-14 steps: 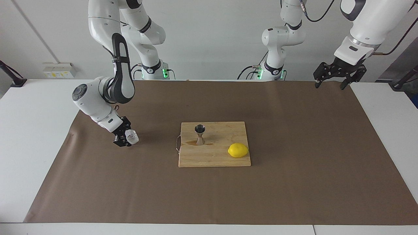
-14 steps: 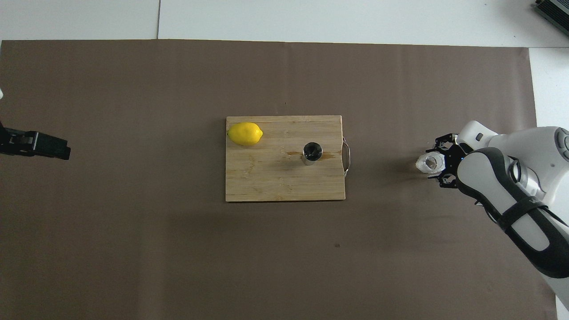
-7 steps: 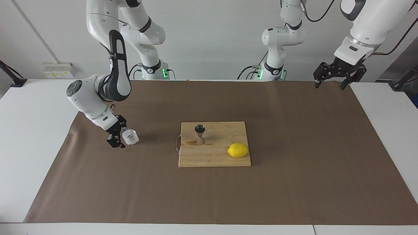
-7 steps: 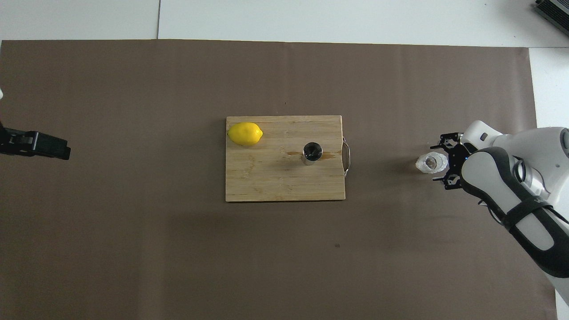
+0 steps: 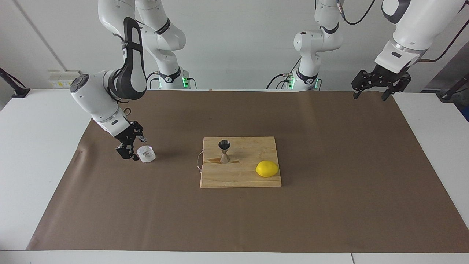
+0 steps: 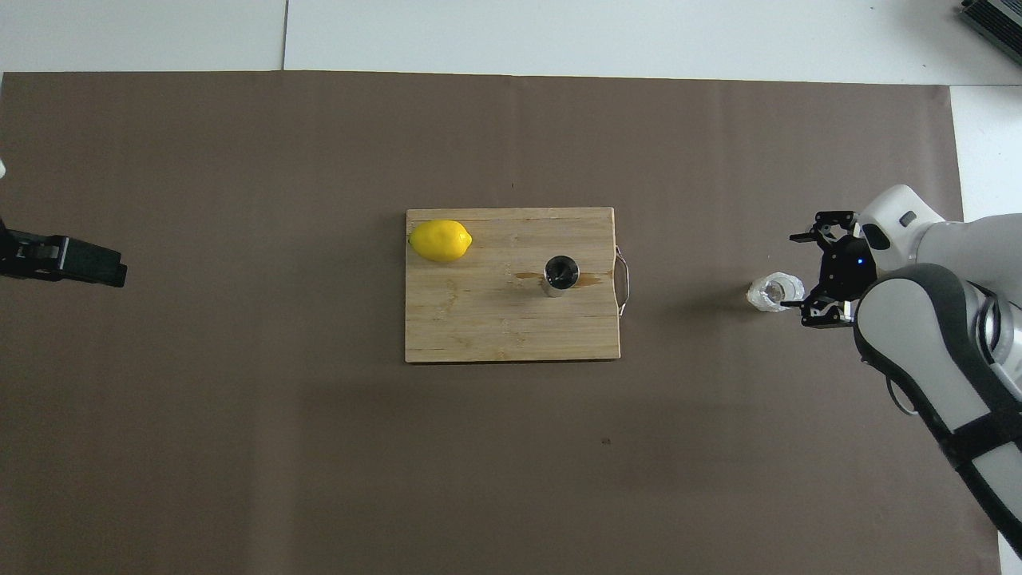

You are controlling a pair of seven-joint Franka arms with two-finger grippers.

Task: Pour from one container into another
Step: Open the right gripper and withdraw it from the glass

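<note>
Fingers spread on right gripper [image 5: 132,147] beside upright cup [image 5: 146,154], mouth up, arm bent low; left gripper [image 5: 373,90] open, waiting.

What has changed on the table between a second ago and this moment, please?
The right gripper has let go of the clear cup, opened, and drawn back toward its own end of the table. The cup now stands alone on the brown paper. The steel jigger, lemon and cutting board have not moved, and the left gripper waits as before.
</note>
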